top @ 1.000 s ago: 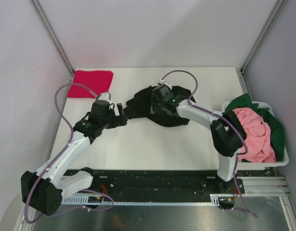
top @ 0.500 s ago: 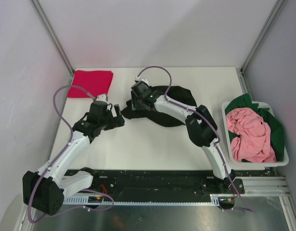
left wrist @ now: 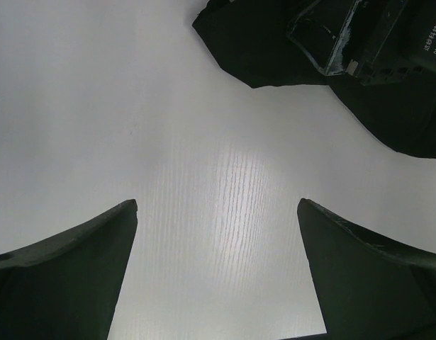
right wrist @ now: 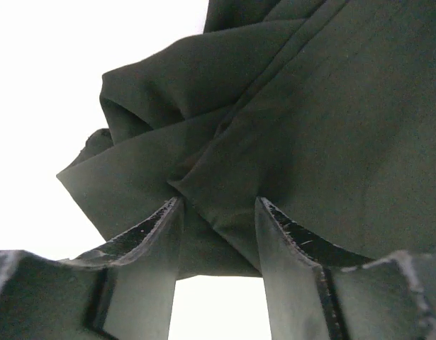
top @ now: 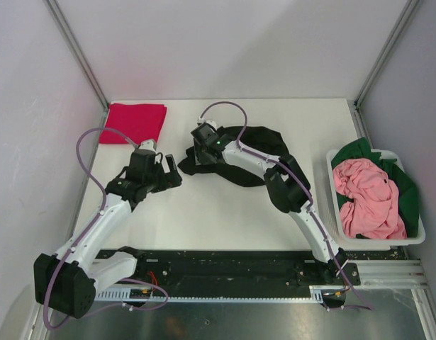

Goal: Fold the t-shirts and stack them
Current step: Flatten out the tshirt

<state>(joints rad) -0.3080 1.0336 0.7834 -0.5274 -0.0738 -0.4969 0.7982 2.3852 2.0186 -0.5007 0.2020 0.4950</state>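
The black t-shirt [top: 249, 157] lies crumpled at the table's middle back. My right gripper [top: 195, 150] is at its left end, and in the right wrist view it [right wrist: 219, 202] is closing on a fold of the black cloth [right wrist: 295, 120]. My left gripper [top: 176, 172] is open and empty just left of the shirt, over bare table [left wrist: 218, 205]; the shirt's edge [left wrist: 253, 49] shows ahead of it. The crimson t-shirt [top: 132, 122] lies folded at the back left. The pink t-shirt [top: 370, 195] and the dark green t-shirt [top: 403, 180] lie bunched in the basket.
The white plastic basket [top: 377, 241] stands at the table's right edge. Metal frame posts rise at the back corners. The right gripper's body [left wrist: 359, 35] shows in the left wrist view.
My right gripper has moved left across the black t-shirt to its left end, and the arm now stretches over the cloth. My left gripper has shifted slightly.
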